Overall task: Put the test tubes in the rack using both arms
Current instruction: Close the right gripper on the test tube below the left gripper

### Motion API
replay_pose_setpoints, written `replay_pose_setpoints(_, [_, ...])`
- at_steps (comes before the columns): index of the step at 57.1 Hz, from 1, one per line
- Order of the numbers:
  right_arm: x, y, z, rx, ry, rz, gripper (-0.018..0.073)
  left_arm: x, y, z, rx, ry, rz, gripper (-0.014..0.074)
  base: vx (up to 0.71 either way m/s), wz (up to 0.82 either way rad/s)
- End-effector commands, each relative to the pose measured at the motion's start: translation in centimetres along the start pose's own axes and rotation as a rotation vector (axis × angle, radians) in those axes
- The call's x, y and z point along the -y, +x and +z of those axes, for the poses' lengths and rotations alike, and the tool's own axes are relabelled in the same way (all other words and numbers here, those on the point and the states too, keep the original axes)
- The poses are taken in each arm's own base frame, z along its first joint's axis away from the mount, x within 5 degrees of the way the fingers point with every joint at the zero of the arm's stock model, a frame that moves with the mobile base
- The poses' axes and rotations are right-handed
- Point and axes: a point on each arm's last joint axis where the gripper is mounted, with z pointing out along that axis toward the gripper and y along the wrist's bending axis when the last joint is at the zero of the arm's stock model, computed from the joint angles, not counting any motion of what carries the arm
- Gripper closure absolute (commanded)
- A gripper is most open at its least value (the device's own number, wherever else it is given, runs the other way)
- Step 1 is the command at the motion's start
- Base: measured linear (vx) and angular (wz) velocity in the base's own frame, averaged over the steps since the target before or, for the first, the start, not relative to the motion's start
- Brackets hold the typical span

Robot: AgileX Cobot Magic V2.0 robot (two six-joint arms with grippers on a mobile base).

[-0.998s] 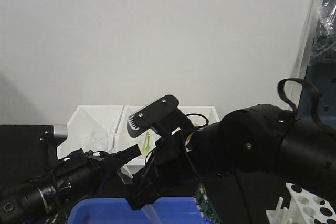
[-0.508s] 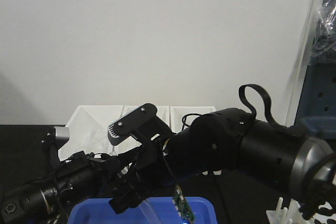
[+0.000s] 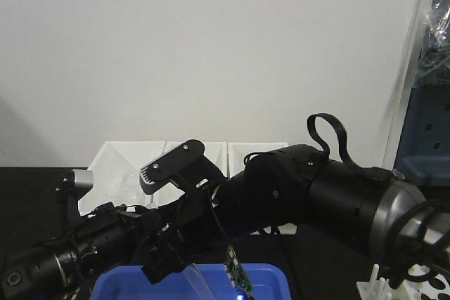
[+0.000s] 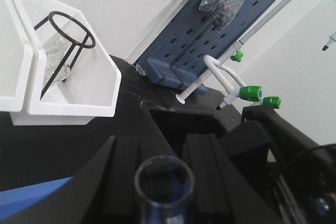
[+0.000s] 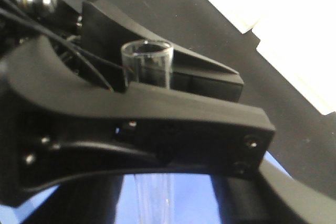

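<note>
One test tube [image 4: 164, 181] is held aslant, mouth end up and to the left, low in the middle of the scene over the blue tray [image 3: 119, 287], nowhere near a hole yet. The left gripper [image 4: 161, 145] has it: in the left wrist view a black finger sits tight against each side of the glass, so I'd call that a pinch. The right gripper [image 3: 167, 263] is close up against the same tube. In its own wrist view a black bar crosses in front of the glass, but I can't tell whether its fingers are spread or pressed on it. What has changed in the last second is the right arm [image 3: 316, 194]. It has swung across toward 9 o'clock, its grey camera plate [image 3: 172, 165] sliding left and a touch lower, until its claw meets the left arm [image 3: 63, 258] over the tray. In the last half second it barely moved, so it seems to be settling in. In swinging over it has covered most of the rack [image 3: 373, 289], off at 4 o'clock from the tube, with only a white corner and pegs peeping out. To me that reads as a handover being lined up, left to right, with the carry to the rack still to come.
</note>
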Motion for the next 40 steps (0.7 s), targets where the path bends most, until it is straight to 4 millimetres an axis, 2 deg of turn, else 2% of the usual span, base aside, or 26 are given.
replay_pose_setpoints(1, [0.31, -2.14, -2.72, 0.141, 0.034, -0.006, 0.0214, 2.34, -1.78, -0.23, 0.082, 0.115, 0.007, 0.0601, 0.00, 0.00])
replay_pose_setpoints(19, [0.29, -2.14, -2.72, 0.142, 0.031, 0.001, 0.0463, 2.35, -1.79, -0.23, 0.082, 0.116, 0.006, 0.0601, 0.00, 0.00])
replay_pose_setpoints(33, [0.31, -2.25, -2.73, 0.154, 0.033, 0.004, 0.0573, 2.72, -1.90, -0.29, 0.096, 0.157, 0.017, 0.0597, 0.00, 0.00])
replay_pose_setpoints(40, [0.29, -2.26, -2.74, 0.155, 0.031, 0.007, 0.0572, 2.66, -1.89, -0.28, 0.095, 0.149, 0.015, 0.0585, 0.00, 0.00])
